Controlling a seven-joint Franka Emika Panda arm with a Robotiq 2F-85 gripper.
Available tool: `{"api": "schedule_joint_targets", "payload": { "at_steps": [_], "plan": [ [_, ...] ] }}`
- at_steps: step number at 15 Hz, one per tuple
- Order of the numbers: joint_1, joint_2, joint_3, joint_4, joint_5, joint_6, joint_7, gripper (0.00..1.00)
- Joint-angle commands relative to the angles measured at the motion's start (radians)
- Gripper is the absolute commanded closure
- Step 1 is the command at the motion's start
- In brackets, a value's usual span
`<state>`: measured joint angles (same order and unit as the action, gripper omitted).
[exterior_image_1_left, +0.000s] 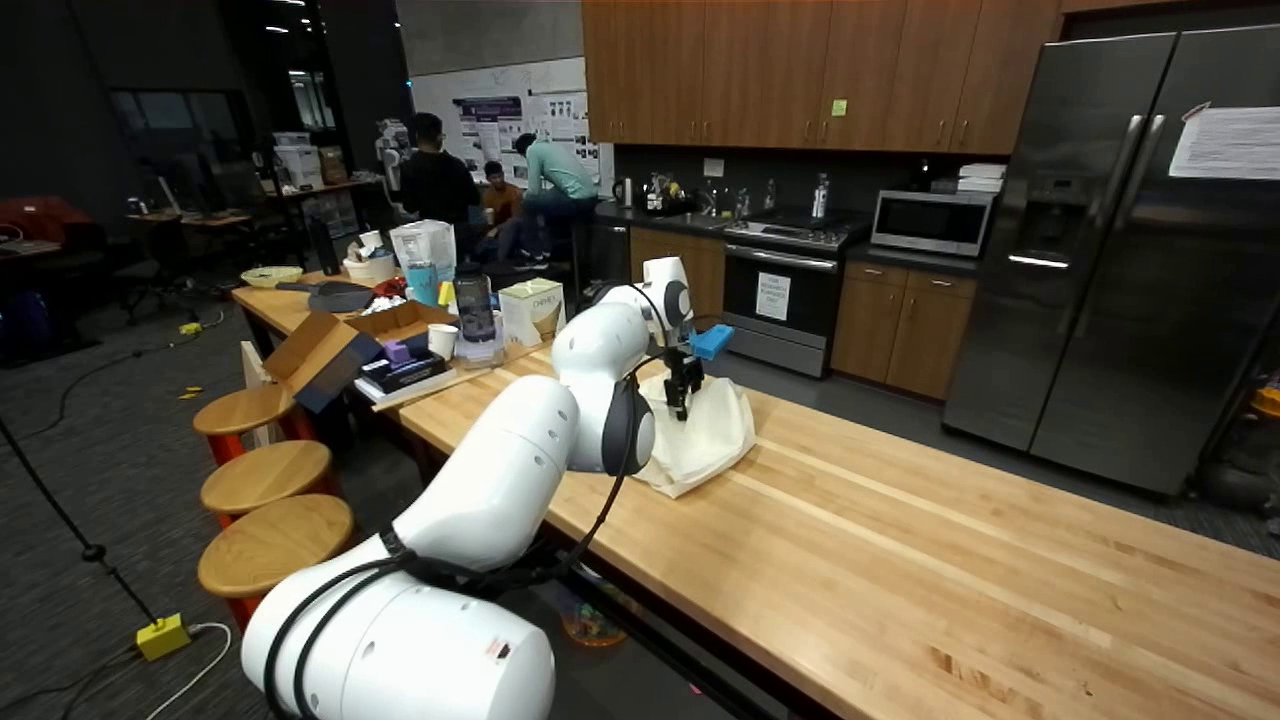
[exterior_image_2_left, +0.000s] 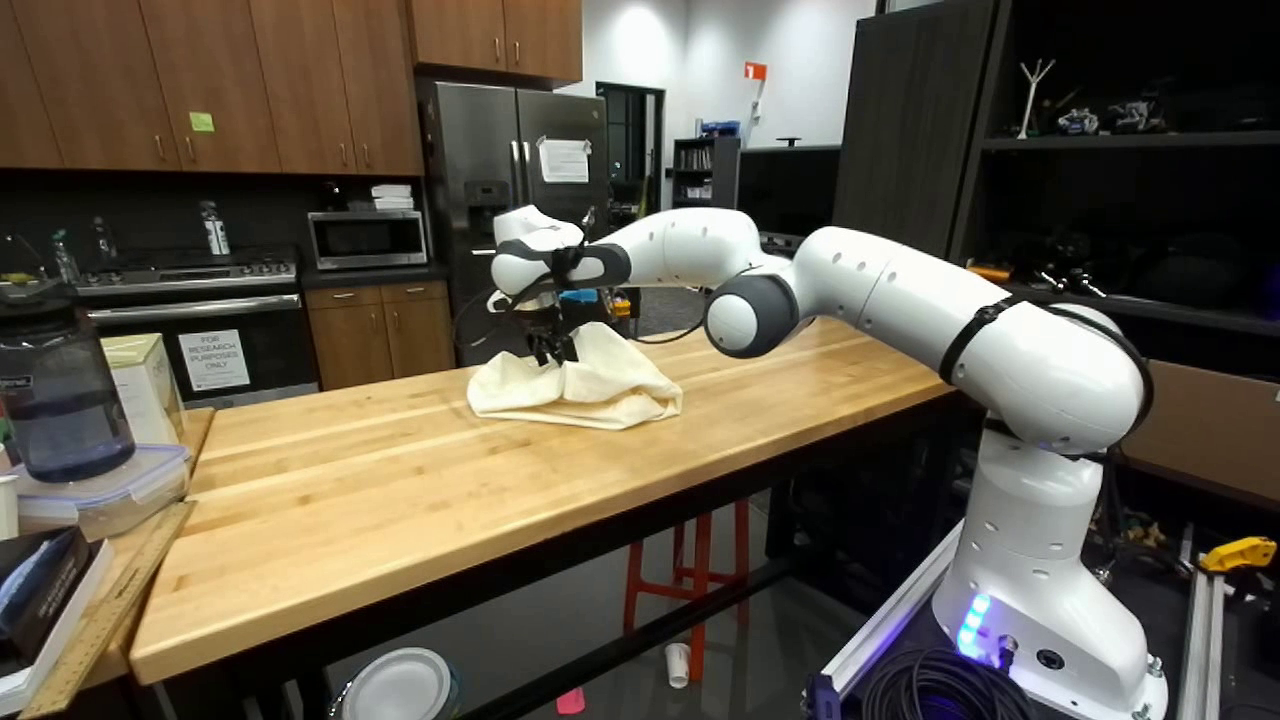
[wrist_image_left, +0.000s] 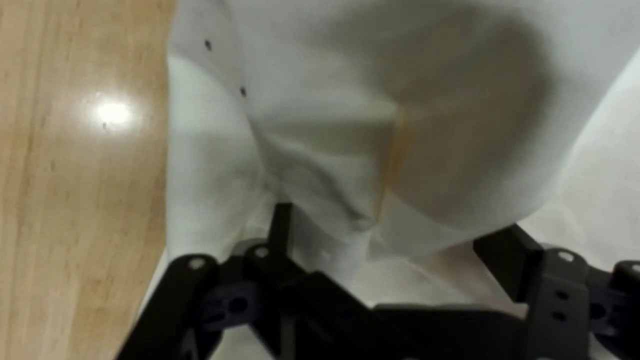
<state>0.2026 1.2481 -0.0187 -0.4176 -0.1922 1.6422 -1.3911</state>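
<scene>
A crumpled cream cloth, perhaps a bag, lies on the wooden table in both exterior views (exterior_image_1_left: 705, 450) (exterior_image_2_left: 620, 390). It fills most of the wrist view (wrist_image_left: 215, 150), with folds, two small dark marks and a shaded hollow. My black gripper points down at the cloth in both exterior views (exterior_image_1_left: 682, 395) (exterior_image_2_left: 555, 350). In the wrist view the gripper (wrist_image_left: 387, 227) is open, its two fingers wide apart. Folds of the cloth show between and beyond the fingers. The left fingertip is against or very close to the cloth; exact contact is unclear.
The wooden table (exterior_image_1_left: 900, 520) runs under the arm. Boxes, a white cup (exterior_image_1_left: 442, 341), a dark water bottle (exterior_image_1_left: 475, 305) and a ruler (exterior_image_2_left: 110, 610) crowd one end. A light blue object (exterior_image_1_left: 712, 341) shows beside the wrist. Stools (exterior_image_1_left: 275, 545) stand alongside.
</scene>
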Motion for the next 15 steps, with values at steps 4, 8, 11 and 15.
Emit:
{"api": "schedule_joint_targets", "payload": {
  "at_steps": [4, 8, 11, 15],
  "plan": [
    [0.03, -0.041, 0.005, -0.018, -0.008, -0.067, -0.056, 0.64],
    [0.064, -0.064, 0.014, -0.028, -0.005, -0.125, -0.144, 0.94],
    [0.102, -0.025, 0.003, 0.05, -0.026, -0.247, -0.244, 1.0],
    [0.166, -0.074, -0.026, -0.038, -0.094, -0.286, -0.365, 0.99]
  ]
}}
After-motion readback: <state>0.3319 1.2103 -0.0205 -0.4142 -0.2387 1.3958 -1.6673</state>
